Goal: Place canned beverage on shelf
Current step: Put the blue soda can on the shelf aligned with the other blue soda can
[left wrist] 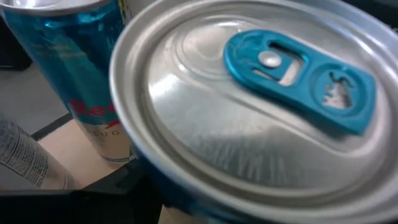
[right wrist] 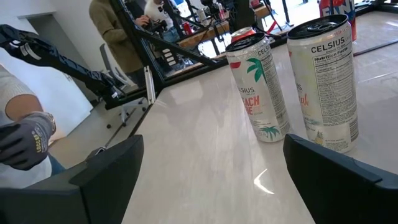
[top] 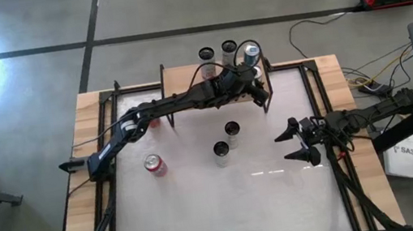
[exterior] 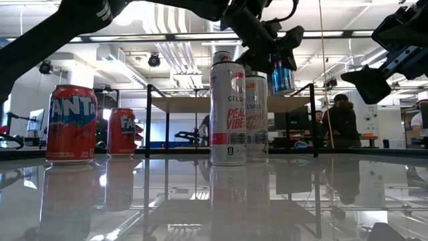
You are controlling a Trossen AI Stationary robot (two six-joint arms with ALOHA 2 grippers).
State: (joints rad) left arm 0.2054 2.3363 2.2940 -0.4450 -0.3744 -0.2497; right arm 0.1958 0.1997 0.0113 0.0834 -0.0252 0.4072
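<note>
A blue canned beverage (exterior: pixel 282 77) with a silver top and blue tab (left wrist: pixel 298 74) hangs at the right end of the shelf (top: pixel 184 78), with my left gripper (top: pixel 247 70) shut on it. The shelf has a tan wooden top (exterior: pixel 194 104) on black legs. Two cans (top: pixel 205 54) (top: pixel 228 47) stand on the shelf's far side; a blue one (left wrist: pixel 68 81) shows close behind the held can. My right gripper (right wrist: pixel 211 180) waits open at the table's right side (top: pixel 296 141), holding nothing. My left gripper holds the blue can by its side wall (exterior: pixel 277 67), reaching in from the table's left and slanting down. The can's own top hides one of the fingers in the left wrist view. The can stays nearly upright, its bottom (exterior: pixel 283 92) just over the shelf top; whether it touches, I cannot tell.
Two tall Celsius cans (top: pixel 232 130) (top: pixel 221 150) stand mid-table. A red Fanta can (top: pixel 155 165) stands nearer the left, and a second one (exterior: pixel 122 132) shows farther back. People are in the room beyond the table (exterior: pixel 341 120) (right wrist: pixel 28 140).
</note>
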